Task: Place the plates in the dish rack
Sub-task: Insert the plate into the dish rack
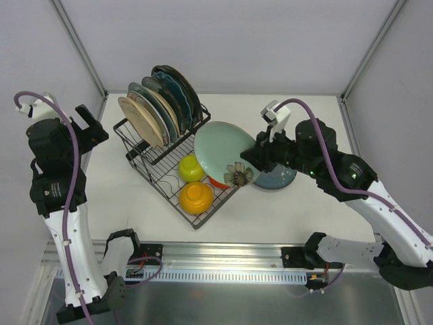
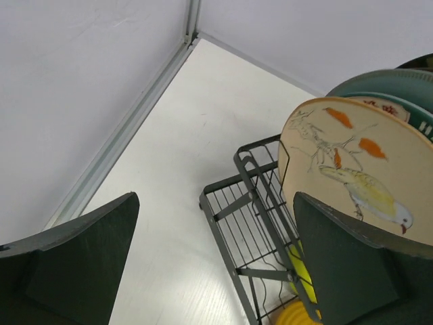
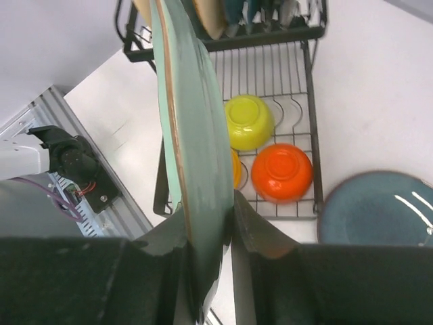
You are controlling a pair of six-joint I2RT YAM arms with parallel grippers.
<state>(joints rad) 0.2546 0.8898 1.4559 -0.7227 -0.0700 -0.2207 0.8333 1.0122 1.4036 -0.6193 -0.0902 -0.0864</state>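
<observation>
Mint-green plate (image 1: 222,149), flower (image 1: 238,175) at rim

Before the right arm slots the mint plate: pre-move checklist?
1. Grip: right gripper shut on the mint plate at its rim: ok.
2. Plate attitude: on edge, close to upright in the right wrist view: ok.
3. Free slot: rack wires bare in front of the bird plate: ok.
4. Clearance over the bowls: the plate overlaps them from above, gap cannot be judged: cannot tell.
5. Left gripper out of the way: open, empty, off the rack's left end: ok.
</observation>
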